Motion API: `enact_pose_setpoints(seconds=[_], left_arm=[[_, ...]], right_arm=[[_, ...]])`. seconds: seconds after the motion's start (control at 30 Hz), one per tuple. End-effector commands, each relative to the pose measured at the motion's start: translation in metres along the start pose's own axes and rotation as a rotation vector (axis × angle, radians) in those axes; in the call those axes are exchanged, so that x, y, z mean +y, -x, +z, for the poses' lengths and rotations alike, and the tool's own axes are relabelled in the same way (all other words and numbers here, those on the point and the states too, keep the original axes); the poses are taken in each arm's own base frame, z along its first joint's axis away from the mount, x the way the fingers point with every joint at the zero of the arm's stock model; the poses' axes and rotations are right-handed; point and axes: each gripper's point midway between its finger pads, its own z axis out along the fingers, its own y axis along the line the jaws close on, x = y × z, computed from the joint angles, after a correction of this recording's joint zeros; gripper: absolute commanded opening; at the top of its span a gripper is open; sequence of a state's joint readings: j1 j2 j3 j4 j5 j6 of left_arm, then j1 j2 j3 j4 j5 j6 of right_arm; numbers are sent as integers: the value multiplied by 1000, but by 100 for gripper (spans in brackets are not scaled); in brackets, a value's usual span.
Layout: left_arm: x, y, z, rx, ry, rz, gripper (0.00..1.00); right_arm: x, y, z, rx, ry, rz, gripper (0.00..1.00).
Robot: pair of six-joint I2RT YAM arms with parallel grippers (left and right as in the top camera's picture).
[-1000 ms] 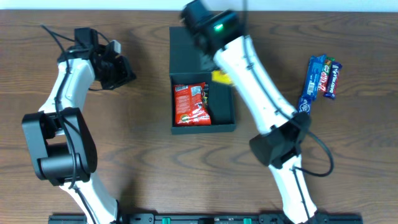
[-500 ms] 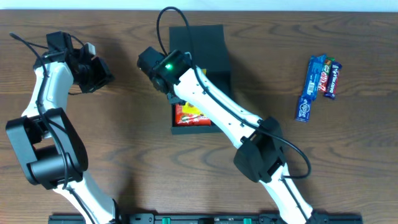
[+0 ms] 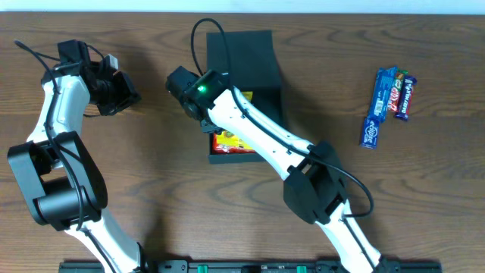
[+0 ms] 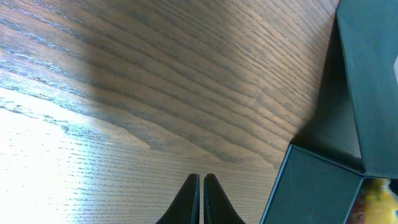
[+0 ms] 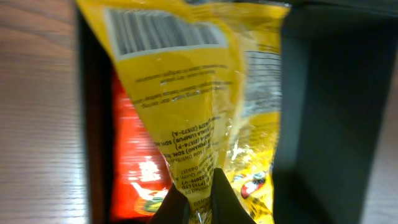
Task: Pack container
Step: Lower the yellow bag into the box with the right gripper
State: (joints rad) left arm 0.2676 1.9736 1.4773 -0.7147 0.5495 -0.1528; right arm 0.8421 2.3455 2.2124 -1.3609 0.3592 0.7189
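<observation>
Right tool [image 5: 200,194]: jaws clamped on the printed wrapper of a yellow packet [image 5: 186,93]. The packet stretches ahead of the tool over the open dark green box [image 3: 276,106]. A red packet [image 5: 134,162] lies inside the box, beside the yellow one and beneath the tool.

Left tool [image 4: 200,186]: jaws together, holding nothing, over bare bench [image 4: 124,93]. The box corner sits off to its side, not touching it.

Candy bars [image 3: 386,102] lie on the bench, well apart from both tools.

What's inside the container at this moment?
A red packet lies inside, with a yellow packet, pinched by the right gripper, over it. Right arm and lid hide the rest.
</observation>
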Motion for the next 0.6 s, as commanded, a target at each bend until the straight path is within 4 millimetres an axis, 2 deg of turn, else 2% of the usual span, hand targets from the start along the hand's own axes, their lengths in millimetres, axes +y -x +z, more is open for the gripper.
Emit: enact_pose_setpoints(seconds=[0.0, 0.07, 0.1, 0.17, 0.27, 0.3, 0.33, 0.43, 0.57], left_arm=[[0, 5, -1, -7, 5, 23, 6], [0, 4, -1, -6, 6, 28, 6], [0, 4, -1, -6, 6, 28, 6], [0, 5, -1, -7, 6, 28, 6], [0, 5, -1, -6, 6, 28, 6], [0, 5, -1, -7, 6, 28, 6], [0, 4, -1, -6, 6, 28, 6], [0, 4, -1, -6, 6, 28, 6], [0, 5, -1, -6, 6, 28, 6]], right_arm=[[16, -4, -12, -9, 64, -62, 2], [21, -4, -12, -5, 89, -88, 2], [21, -4, -12, -5, 90, -100, 13], [21, -4, -12, -8, 89, -131, 48], [19, -3, -12, -13, 81, -163, 66], [17, -2, -12, -19, 70, -164, 77], [15, 0, -12, -29, 55, -164, 81], [7, 8, -22, -72, 32, -177, 81], [-9, 26, -54, -166, 26, -143, 80]])
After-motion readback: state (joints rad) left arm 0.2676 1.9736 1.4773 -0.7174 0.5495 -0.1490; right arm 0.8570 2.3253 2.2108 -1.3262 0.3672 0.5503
